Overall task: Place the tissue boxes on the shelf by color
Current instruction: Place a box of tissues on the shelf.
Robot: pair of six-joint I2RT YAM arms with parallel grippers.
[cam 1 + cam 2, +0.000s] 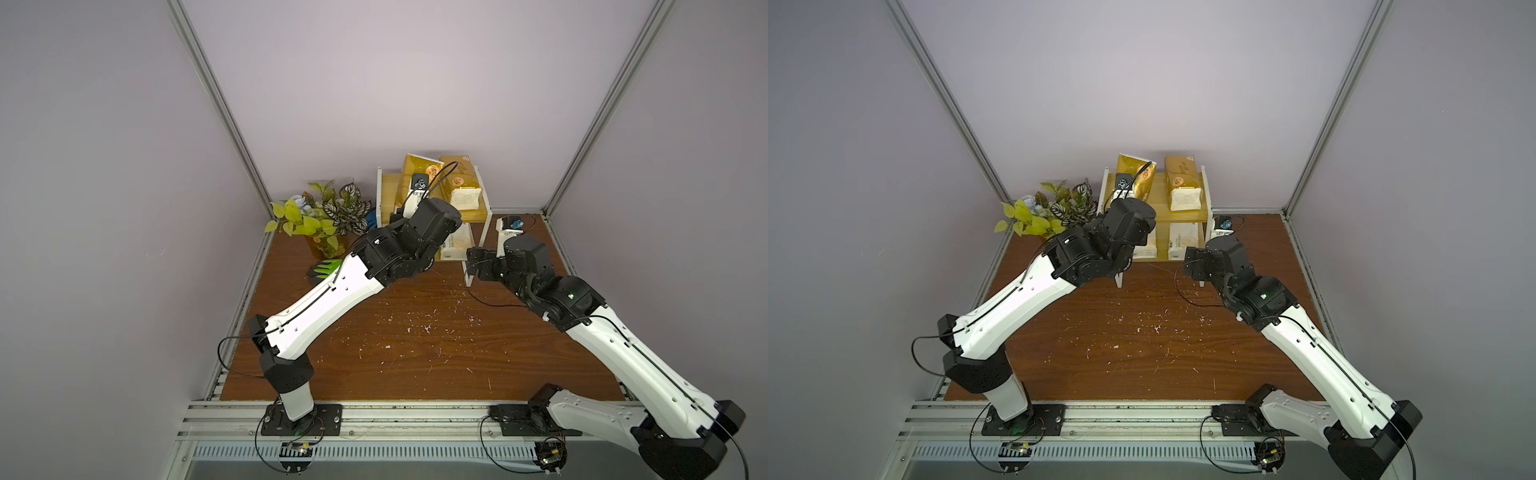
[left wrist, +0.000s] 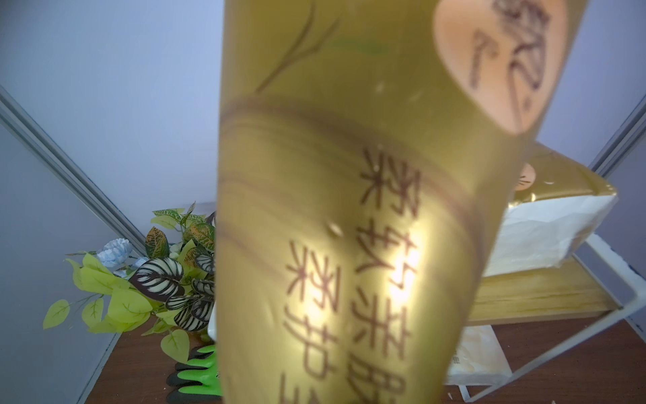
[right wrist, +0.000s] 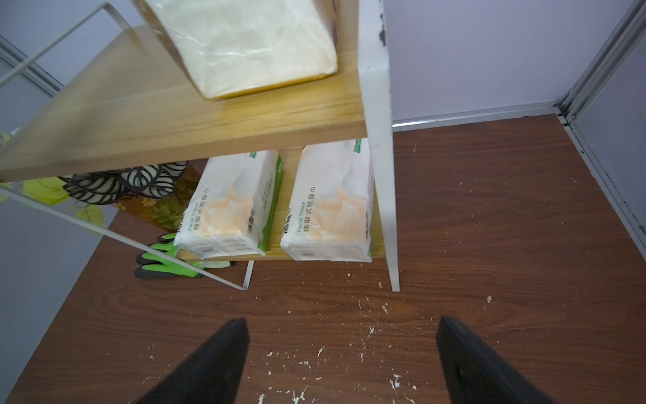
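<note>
A gold tissue box [image 1: 417, 166] stands tilted on end over the left half of the shelf's [image 1: 388, 195] top board. My left gripper [image 1: 417, 185] grips it. In the left wrist view this gold box [image 2: 349, 210] fills the middle and hides the jaws. A second gold tissue box [image 1: 461, 183] lies flat on the right half of the top board. Two white tissue boxes [image 3: 230, 206] [image 3: 332, 206] lie side by side on the lower board. My right gripper [image 3: 341, 325] is open and empty, low over the table in front of the shelf's right leg.
A potted artificial plant [image 1: 320, 216] stands left of the shelf, and a pair of green and black gloves [image 1: 326, 270] lies in front of it. White specks litter the brown table [image 1: 415, 340]. Grey walls close in the back and both sides.
</note>
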